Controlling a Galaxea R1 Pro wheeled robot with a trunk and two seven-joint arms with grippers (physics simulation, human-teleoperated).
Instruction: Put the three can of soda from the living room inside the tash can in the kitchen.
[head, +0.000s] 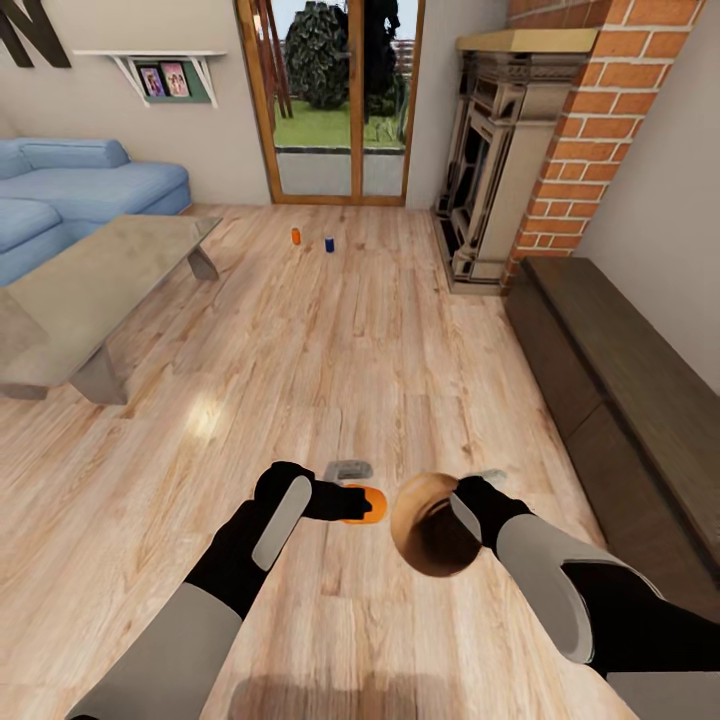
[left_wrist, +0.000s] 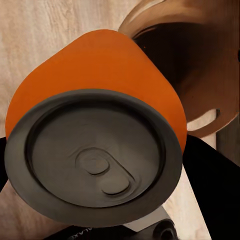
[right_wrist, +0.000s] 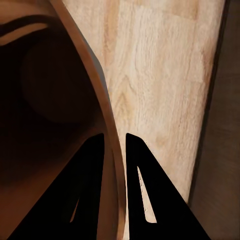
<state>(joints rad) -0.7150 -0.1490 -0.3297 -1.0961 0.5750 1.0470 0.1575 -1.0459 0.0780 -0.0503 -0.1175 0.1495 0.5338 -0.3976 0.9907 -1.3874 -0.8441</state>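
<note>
Orange soda can (head: 366, 504) sits in the left claw (head: 345, 503), held low over the light wood floor (head: 330, 330) of the living room, lying roughly sideways with one end toward the bin. In the left wrist view the can (left_wrist: 100, 80) fills most of the frame, its dark-looking top with pull tab facing the camera; the claw's fingers are mostly hidden behind it, so the grip itself is hard to read, but the can appears clamped between them.

Trash can (head: 432, 524) hangs just beside that can, tilted so its tan-brown inside faces the head camera. The right claw (head: 462, 505) pinches its rim: in the right wrist view one black finger (right_wrist: 142, 195) lies outside the thin wall and the other inside, narrow gap, the wall (right_wrist: 107, 125) between them. The bin's rim (left_wrist: 200, 75) also shows behind the orange can in the left wrist view, close to it, not clearly touching.

Two more cans stand upright on the floor well ahead, near the wood-framed glass doors (head: 330, 100): a second orange can (head: 296, 236) and a blue can (head: 329, 244), near each other, apart.

Grey coffee tabletop (head: 90, 280) at left, blue sofa (head: 80, 190) behind it. Brick fireplace (head: 520, 140) at right, with a dark low cabinet (head: 620, 380) along the right wall.
</note>
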